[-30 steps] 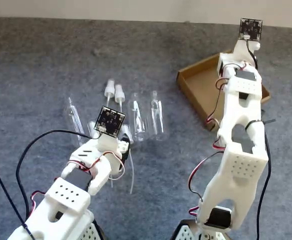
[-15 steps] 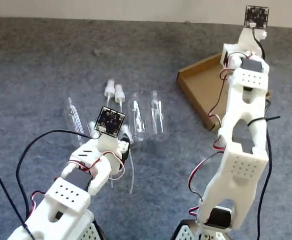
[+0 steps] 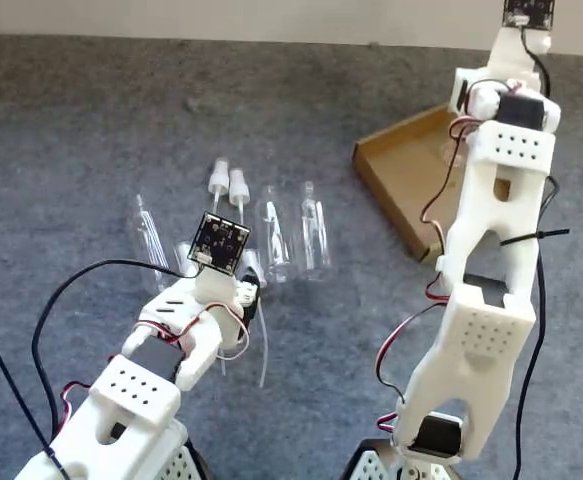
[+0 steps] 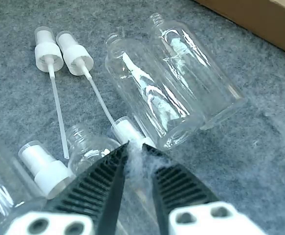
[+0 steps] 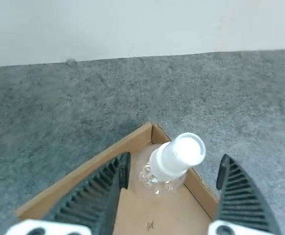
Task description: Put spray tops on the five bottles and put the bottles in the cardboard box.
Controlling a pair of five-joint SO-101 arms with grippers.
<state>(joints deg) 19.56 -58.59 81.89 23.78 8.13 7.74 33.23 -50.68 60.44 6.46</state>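
Observation:
In the right wrist view my right gripper (image 5: pixel 175 163) stands open above a corner of the cardboard box (image 5: pixel 88 174). A clear bottle with a white spray top (image 5: pixel 177 155) stands upright in that corner, free of both fingers. My left gripper (image 4: pixel 135 149) is low on the carpet, shut beside a white spray top (image 4: pixel 126 130) whose thin tube (image 3: pixel 264 352) trails back beside the arm. Just ahead of it lie two open clear bottles (image 4: pixel 147 93) (image 4: pixel 193 68) on their sides. Two loose spray tops (image 4: pixel 48 49) (image 4: pixel 75 58) with long tubes lie beside them.
Another open bottle neck (image 4: pixel 86 143) and a loose spray top lie close beside the left fingers. A further bottle (image 3: pixel 149 238) lies at the left of the row. The box (image 3: pixel 406 185) sits at the right, under the right arm (image 3: pixel 491 220). Grey carpet covers the table.
The right arm has drawn back and up from the box, its wrist moving toward the far edge. The left arm has stayed where it was.

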